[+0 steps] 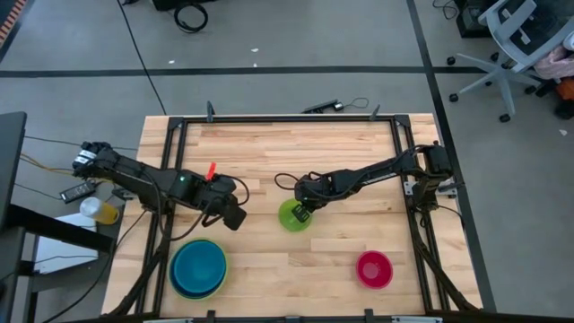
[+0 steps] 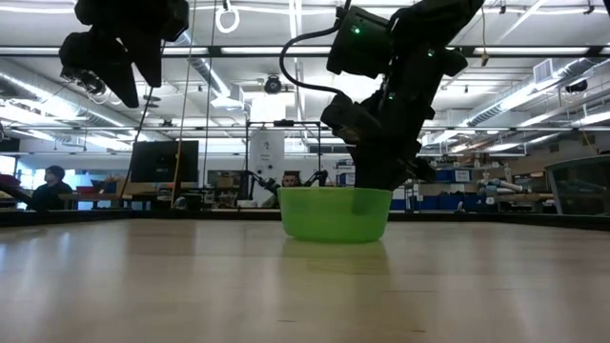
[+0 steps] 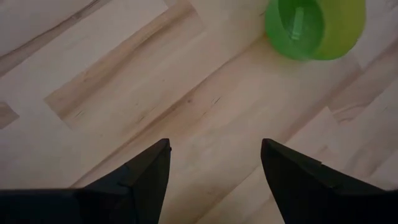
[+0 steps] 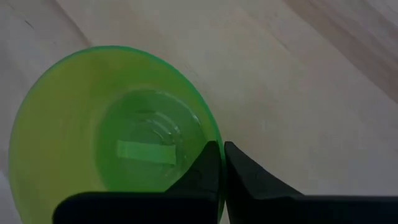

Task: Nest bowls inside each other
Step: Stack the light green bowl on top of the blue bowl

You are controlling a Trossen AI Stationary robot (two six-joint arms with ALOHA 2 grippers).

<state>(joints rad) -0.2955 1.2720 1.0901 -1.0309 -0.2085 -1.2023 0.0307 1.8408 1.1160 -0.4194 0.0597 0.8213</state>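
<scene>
1. My right gripper (image 4: 222, 163) is pinched onto the rim of the small bright green bowl (image 1: 291, 215), one finger inside the wall, one outside.
2. The bowl sits upright at the table's (image 1: 269, 152) centre, mouth up; being round, it has no long axis.
3. My left gripper (image 3: 214, 165) hovers nearby over bare wood, jaws wide, empty.
4. Stacked bowls, solid blue (image 1: 198, 267) uppermost, rest front-left; the red-magenta bowl (image 1: 374, 268) front-right.
</scene>
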